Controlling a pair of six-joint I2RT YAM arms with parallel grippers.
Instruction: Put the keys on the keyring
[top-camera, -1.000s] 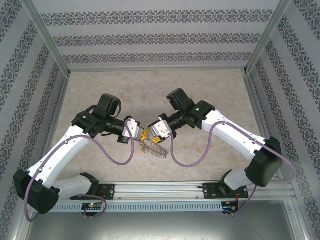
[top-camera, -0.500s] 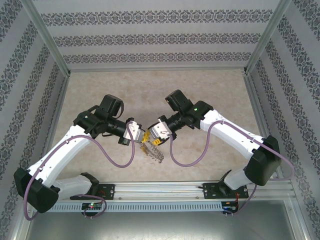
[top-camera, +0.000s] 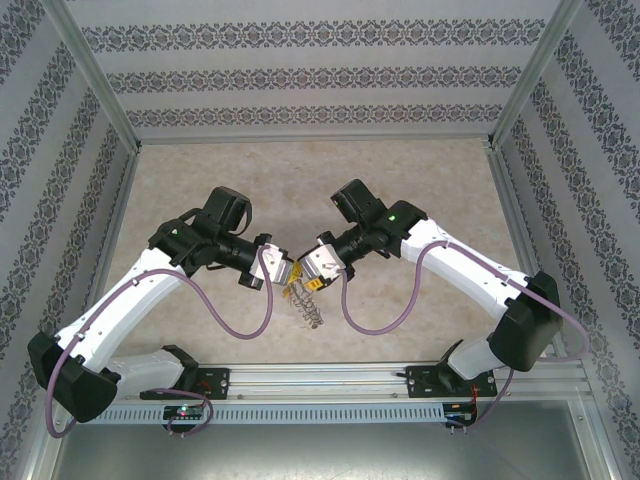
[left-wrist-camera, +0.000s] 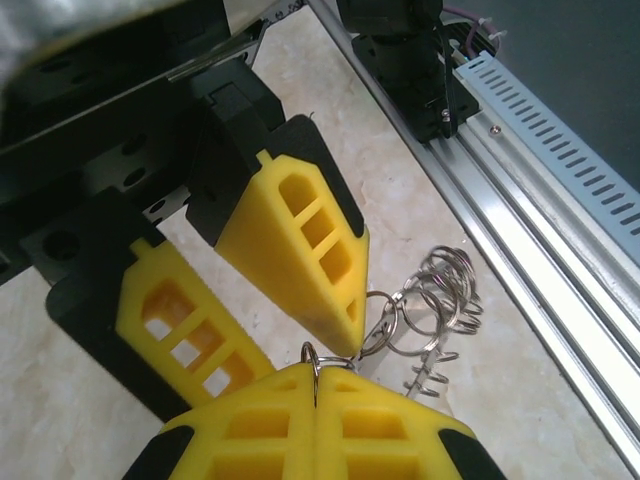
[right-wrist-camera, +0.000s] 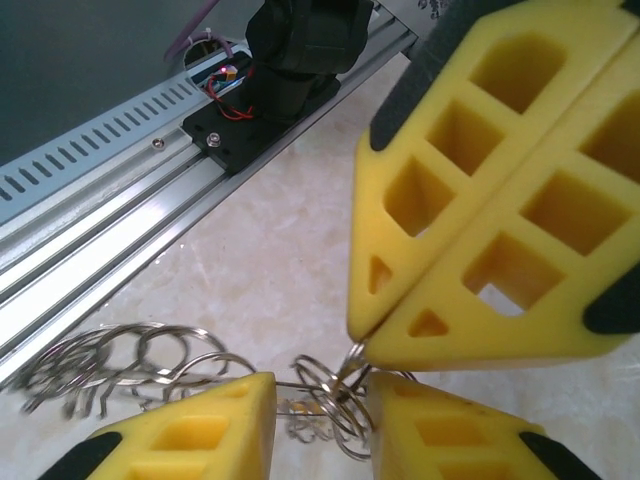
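Top external, left gripper (top-camera: 287, 277) and right gripper (top-camera: 306, 279) tip to tip over the table (top-camera: 430, 185), keyring (top-camera: 307, 304) hanging beneath them, left wrist, left jaws together, pinching one keyring loop, right wrist, right jaws apart, straddling loops.

1. The left gripper (left-wrist-camera: 316, 390) is seen at the bottom of the view, its yellow fingers pressed together, with one thin wire loop of the keyring (left-wrist-camera: 432, 305) pinched between the tips.
2. The right gripper (left-wrist-camera: 285, 345) is shown just above it, its two yellow fingers held apart, one tip just beside the pinched loop.
3. The remaining loops are spread right of the fingertips, over the table (left-wrist-camera: 300, 90) near the edge lined by the aluminium rail (left-wrist-camera: 540, 230).
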